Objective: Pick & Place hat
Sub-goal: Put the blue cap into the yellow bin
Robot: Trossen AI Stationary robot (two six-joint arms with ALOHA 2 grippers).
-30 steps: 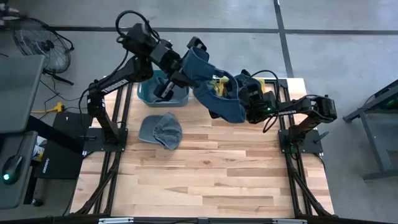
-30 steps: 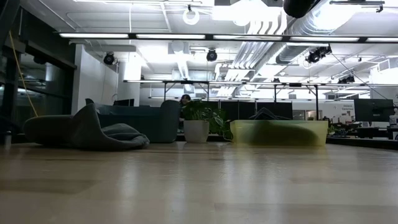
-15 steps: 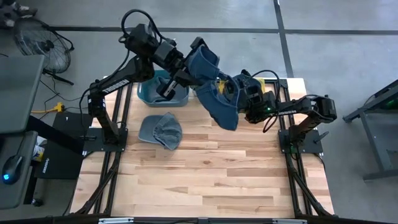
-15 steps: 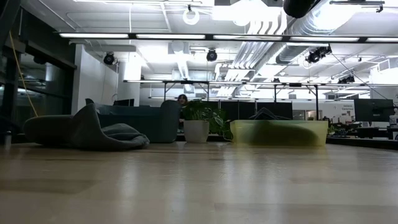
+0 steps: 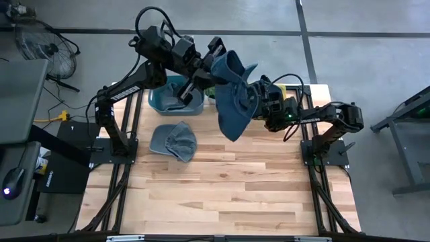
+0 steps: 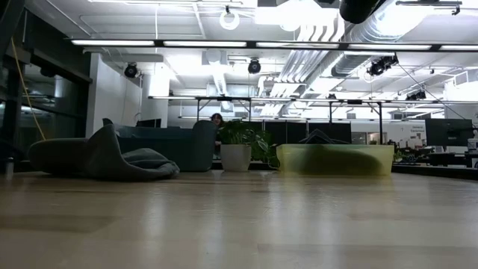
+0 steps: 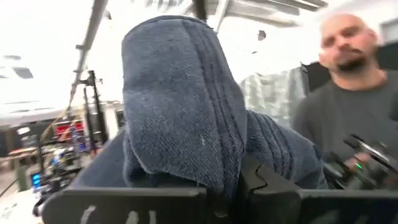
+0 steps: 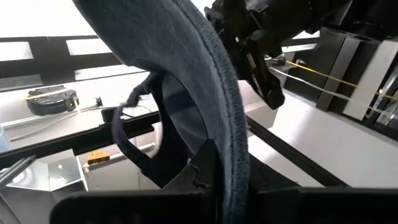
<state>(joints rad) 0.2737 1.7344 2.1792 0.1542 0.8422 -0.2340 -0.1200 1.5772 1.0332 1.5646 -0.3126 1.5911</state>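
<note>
Held aloft over the table's far edge: blue hat (image 5: 232, 101), pinched shut between left gripper (image 5: 213, 72) and right gripper (image 5: 259, 101). Soft, light, floppy by the look; best gripped at the stitched brim. Nearby: grey hat (image 5: 173, 140), teal bin (image 5: 176, 99).

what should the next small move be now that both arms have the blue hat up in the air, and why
Probably the left gripper should open and let go. The blue hat hangs above the table, clamped by both arms, and the right gripper is shut on its brim. That looks like a handover, with the yellow bin on the right arm's side.
</note>
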